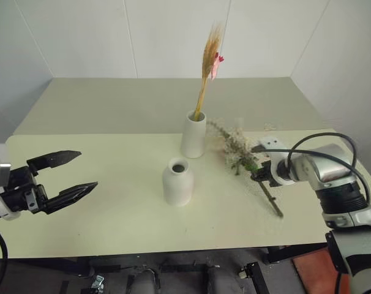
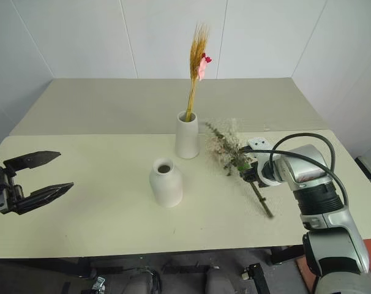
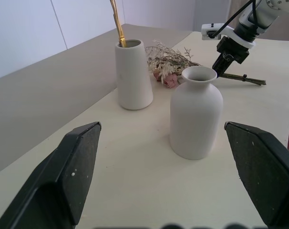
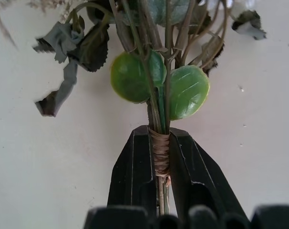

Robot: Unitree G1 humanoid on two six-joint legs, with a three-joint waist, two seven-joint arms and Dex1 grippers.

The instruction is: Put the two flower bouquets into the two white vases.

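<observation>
Pale cream bench w/ two white vases and a bouquet on it.
Tall tapered vase stands upright near bench centre, toward the far edge, w/ golden wheat spray in its mouth. Short bottle-shaped vase stands upright just in front of it, apart, not touching. Rose bouquet lies flat to the right of both vases, blooms near the tall vase, stem end toward the near-right edge.
</observation>
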